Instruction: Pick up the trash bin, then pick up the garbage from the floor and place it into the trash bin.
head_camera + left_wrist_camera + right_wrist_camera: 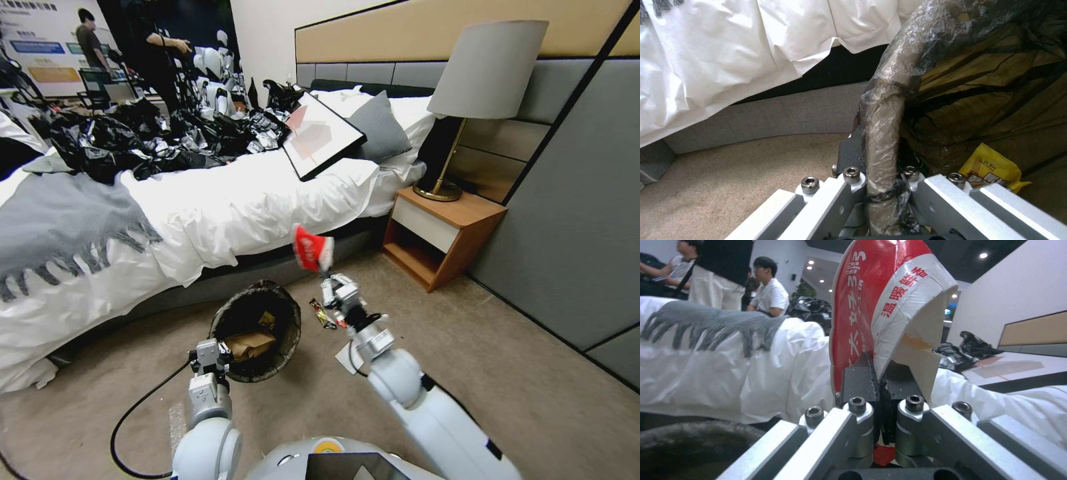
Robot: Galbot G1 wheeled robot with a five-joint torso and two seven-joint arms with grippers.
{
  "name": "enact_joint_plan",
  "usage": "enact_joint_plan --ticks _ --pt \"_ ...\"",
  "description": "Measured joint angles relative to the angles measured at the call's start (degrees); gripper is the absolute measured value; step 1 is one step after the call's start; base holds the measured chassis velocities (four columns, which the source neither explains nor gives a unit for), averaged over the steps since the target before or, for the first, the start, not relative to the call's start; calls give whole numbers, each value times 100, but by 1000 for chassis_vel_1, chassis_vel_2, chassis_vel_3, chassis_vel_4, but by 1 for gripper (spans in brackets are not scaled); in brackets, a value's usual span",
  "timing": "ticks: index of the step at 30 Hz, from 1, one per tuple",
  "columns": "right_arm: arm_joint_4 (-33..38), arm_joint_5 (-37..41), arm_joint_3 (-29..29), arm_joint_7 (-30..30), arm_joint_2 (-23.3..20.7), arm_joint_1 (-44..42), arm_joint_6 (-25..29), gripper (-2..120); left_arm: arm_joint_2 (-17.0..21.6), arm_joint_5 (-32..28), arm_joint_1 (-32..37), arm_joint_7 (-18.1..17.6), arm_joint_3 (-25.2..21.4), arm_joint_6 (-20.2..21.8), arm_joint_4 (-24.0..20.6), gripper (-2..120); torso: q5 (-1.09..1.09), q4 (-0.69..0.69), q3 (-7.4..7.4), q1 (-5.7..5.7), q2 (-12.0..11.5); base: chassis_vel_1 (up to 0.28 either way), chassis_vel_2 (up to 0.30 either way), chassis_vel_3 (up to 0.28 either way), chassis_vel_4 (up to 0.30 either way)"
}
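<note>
The left claw [212, 360] is clamped on the rim of the trash bin [257, 331], holding it tilted beside the bed [200, 213]; a brown paper bag [248, 344] and a yellow packet [991, 170] lie inside. The right claw [878, 380] pinches a red-white snack packet [311, 249], raised to the right of the bin. More small litter [323, 313] lies on the floor [500, 360] below.

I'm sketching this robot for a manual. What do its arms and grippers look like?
Both arms are glossy white with rounded joints and black seams. The left gripper and right gripper have silver metal linkages with hex bolts and dark fingers. A black cable loops beside the left arm.
</note>
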Motion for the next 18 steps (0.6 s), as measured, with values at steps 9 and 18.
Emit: enact_joint_plan --ticks 9,18 --pt "-348 162 -264 95 23 35 -85 0 -29 28 -35 0 24 0 -13 0 1 0 0 0 0 0 0 0 0" --pt "-842 128 -384 112 186 12 32 0 -41 13 -70 1 -8 0 -45 0 0 1 0 0 0 0 0 0 0"
